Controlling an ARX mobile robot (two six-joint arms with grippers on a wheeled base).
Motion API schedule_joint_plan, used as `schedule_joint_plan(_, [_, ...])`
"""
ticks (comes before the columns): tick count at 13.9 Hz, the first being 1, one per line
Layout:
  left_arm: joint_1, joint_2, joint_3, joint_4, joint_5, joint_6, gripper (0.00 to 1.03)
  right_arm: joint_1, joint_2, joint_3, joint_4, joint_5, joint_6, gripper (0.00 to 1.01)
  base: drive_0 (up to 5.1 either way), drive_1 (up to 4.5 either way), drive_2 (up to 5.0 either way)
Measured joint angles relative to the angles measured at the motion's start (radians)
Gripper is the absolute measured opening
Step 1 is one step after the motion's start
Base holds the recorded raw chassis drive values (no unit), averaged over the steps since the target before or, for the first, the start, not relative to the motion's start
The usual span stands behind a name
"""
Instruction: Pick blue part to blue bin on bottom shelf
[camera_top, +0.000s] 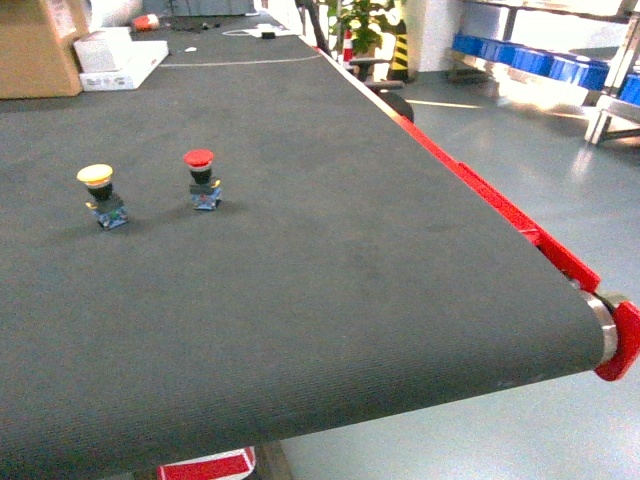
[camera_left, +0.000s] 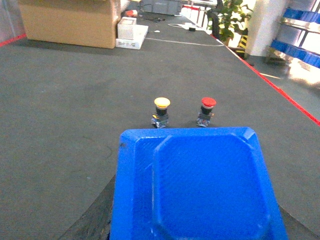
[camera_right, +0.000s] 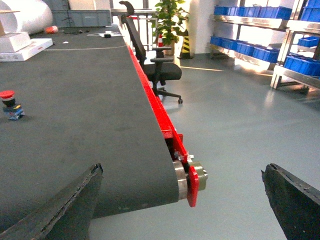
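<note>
Blue moulded plastic filled the lower half of my left wrist view: the blue part, evidently carried by the left gripper, though I could not tell how the jaws stood because the part hid them. Beyond it, on the dark grey conveyor belt, stood a yellow-capped push-button switch and a red-capped push-button switch, side by side and apart. I saw no blue part on the belt. The right gripper hung past the belt's red-edged end with its black fingers spread wide and nothing between them, likely waiting. Steel racks with blue bins stood well away across the floor; the bottom shelf I could not pick out.
</note>
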Motion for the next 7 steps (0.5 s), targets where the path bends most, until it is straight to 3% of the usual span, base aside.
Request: schedule_joint_plan(7, [0.0, 0.0, 0.0, 0.0, 0.0, 0.0, 0.43, 0.0, 0.0, 0.0, 0.0, 0.0, 0.0, 0.98, -1.6, -1.59, -1.6])
